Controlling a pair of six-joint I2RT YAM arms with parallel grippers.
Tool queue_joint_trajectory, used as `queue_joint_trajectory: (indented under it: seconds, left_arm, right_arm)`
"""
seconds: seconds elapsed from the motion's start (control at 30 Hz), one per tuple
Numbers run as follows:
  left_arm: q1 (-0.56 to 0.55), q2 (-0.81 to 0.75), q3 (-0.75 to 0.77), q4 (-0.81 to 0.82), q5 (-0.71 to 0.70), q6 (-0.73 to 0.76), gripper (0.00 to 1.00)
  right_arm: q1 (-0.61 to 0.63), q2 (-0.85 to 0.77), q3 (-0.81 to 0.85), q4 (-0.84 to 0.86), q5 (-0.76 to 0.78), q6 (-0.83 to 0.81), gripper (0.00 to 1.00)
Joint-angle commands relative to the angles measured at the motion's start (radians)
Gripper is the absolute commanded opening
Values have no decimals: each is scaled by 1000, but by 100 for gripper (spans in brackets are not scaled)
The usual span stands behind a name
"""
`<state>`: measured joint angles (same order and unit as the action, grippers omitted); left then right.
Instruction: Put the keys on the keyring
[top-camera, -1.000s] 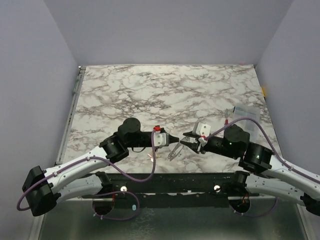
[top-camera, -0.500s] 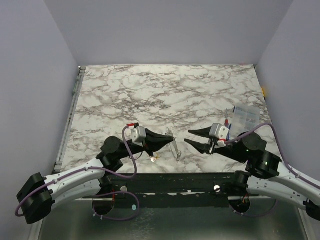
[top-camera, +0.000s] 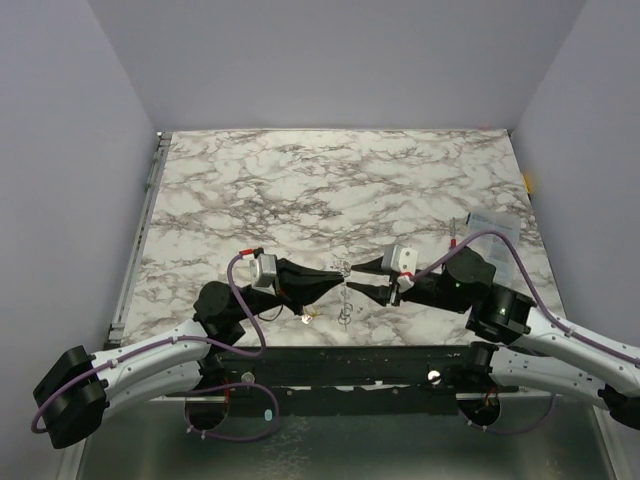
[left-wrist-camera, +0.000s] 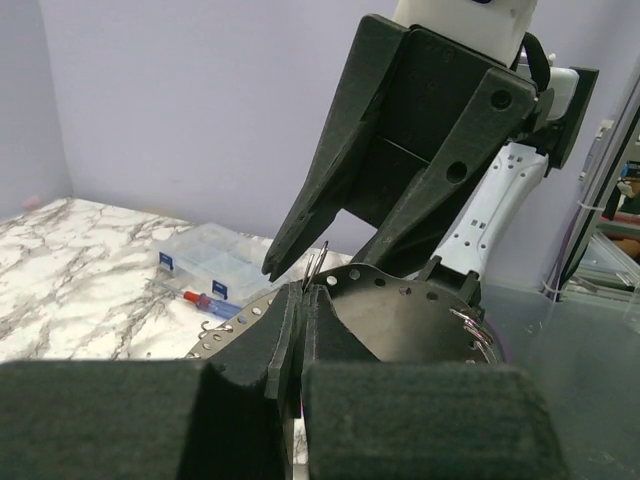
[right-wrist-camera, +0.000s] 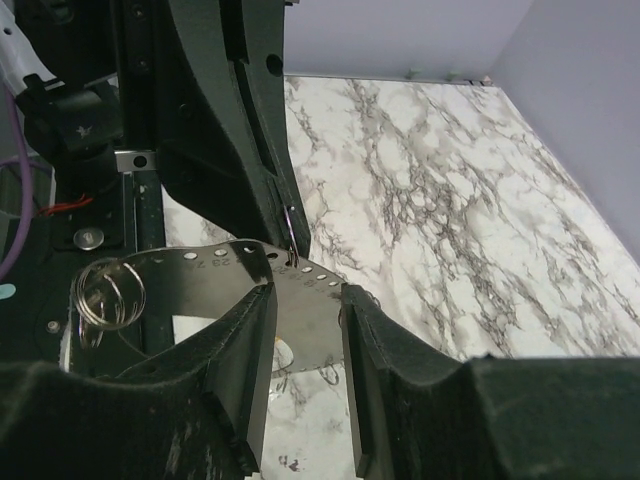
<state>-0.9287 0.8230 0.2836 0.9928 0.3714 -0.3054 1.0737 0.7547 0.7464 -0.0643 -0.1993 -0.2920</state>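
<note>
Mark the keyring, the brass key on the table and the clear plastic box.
keyring (right-wrist-camera: 288, 230), right wrist view, on its flat metal plate.
brass key (top-camera: 305, 318), top external view, on its gold body.
clear plastic box (left-wrist-camera: 208, 258), left wrist view, on its lid.

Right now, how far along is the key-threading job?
Done: no key visibly threaded. In hand: the left gripper is shut on the flat metal keyring, held up facing the open right gripper. Left: a small brass key lies on the table; threading it and any others.
</note>
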Motion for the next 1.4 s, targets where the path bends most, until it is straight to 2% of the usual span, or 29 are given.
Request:
queue_joint_trajectory:
  seconds: [0.0, 0.17, 0.37, 0.67, 0.87, 1.07, 1.3, 1.37]
  left_arm:
    - [-1, -12, -6, 60, 28, 5, 0]
    - [0, -9, -9, 44, 50, 20, 0]
    - [0, 2, -2, 29, 81, 25, 0]
    - [1, 7, 10, 2, 104, 50, 0]
    - [0, 2, 23, -32, 115, 74, 0]
    - [0, -9, 17, -36, 116, 82, 0]
    - [0, -36, 19, -79, 113, 129, 0]
    - [1, -44, 26, -117, 115, 153, 4]
  right_arm:
    - [5, 3, 44, -19, -43, -16, 40]
    - [5, 21, 72, -48, -103, -11, 39]
    - [5, 55, 110, -88, -135, -12, 34]
    - [5, 72, 122, -126, -137, -16, 21]
    - [5, 77, 119, -128, -133, -18, 7]
    - [5, 93, 121, -140, -116, -28, 1]
    - [5, 88, 113, -167, -92, -92, 1]
    - [5, 89, 112, -185, -80, -128, 1]
